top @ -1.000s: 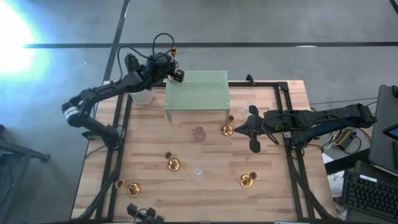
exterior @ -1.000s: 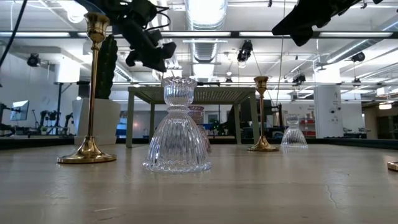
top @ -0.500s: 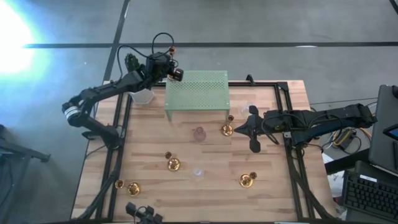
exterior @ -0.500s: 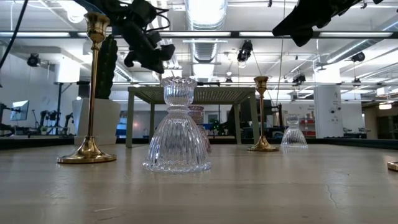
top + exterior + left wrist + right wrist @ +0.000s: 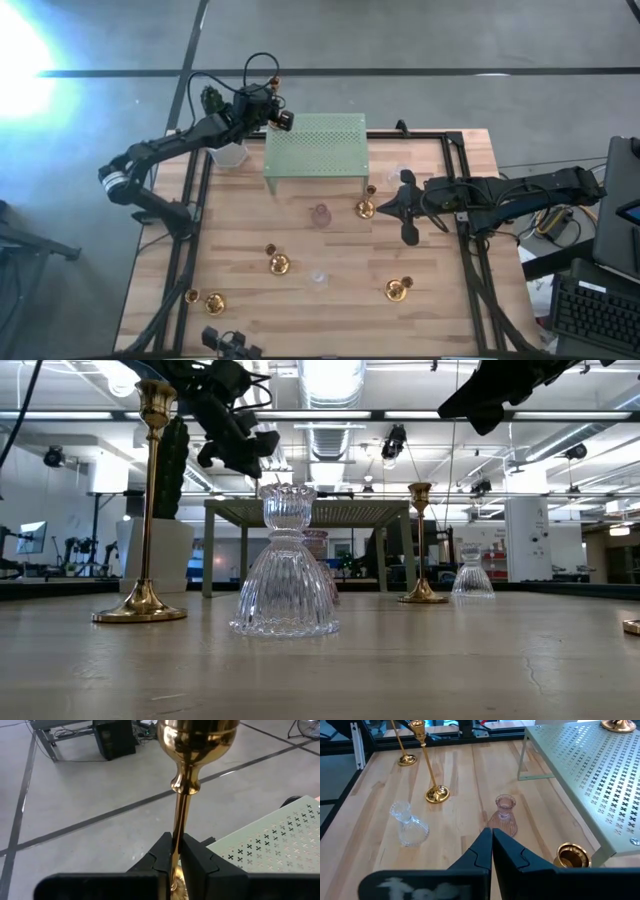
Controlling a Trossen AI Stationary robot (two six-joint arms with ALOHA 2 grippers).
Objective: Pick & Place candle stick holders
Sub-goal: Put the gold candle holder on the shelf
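Note:
My left gripper point(image 5: 282, 118) is shut on a tall gold candle stick holder point(image 5: 178, 815) at the far left corner of the green perforated stand point(image 5: 316, 146). Its cup point(image 5: 197, 730) is up, and its round base point(image 5: 620, 725) shows at the stand's top. My right gripper point(image 5: 384, 210) is shut and empty, just right of a short gold holder point(image 5: 366, 208). More gold holders point(image 5: 279, 263) point(image 5: 215, 302) point(image 5: 398, 289), a pinkish glass one point(image 5: 320, 215) and a clear one point(image 5: 319, 278) stand on the table on their bases. My left gripper pinches the holder's slim stem point(image 5: 177, 837) low down, just above the base, between its two fingers. The fingers come from the table's left and lie across the stem. The holder stands upright, cup up. Whether its base rests on the stand I cannot tell.
A cactus point(image 5: 210, 97) in a white pot point(image 5: 228, 155) stands left of the stand, close to my left arm. In the low view a tall gold holder point(image 5: 145, 510) and the clear glass one point(image 5: 285, 560) stand nearest. Bare wood lies along the table's right side point(image 5: 450, 280).
My left gripper has barely moved with the gold holder, still shut on its stem.

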